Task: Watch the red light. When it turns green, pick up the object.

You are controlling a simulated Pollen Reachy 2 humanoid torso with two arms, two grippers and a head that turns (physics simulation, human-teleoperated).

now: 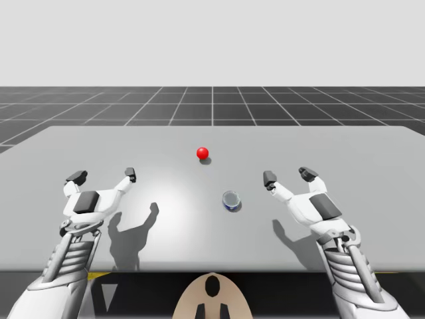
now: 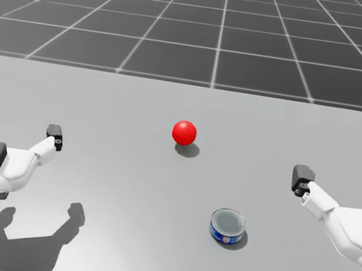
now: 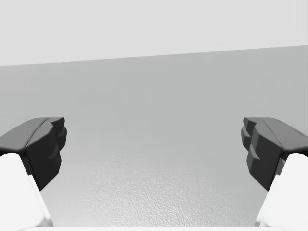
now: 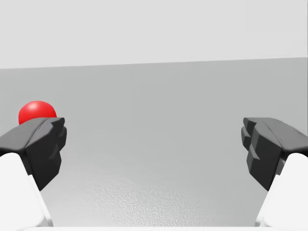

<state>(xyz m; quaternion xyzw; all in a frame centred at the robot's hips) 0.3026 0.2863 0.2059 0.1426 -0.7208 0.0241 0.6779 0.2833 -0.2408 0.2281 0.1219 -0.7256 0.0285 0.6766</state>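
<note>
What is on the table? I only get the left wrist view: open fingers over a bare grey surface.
Observer: A short blue can stands upright, nearer my right gripper than my left gripper.
Operator: And the light?
Observer: The light is a ball beyond the can, and it shows red.
Operator: Is the right gripper holding anything?
Observer: No. Its fingers are open and apart from the can, above the table.

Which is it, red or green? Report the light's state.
Red, not yet green. The ball light reads plain red in the high, head and right wrist views.
</note>
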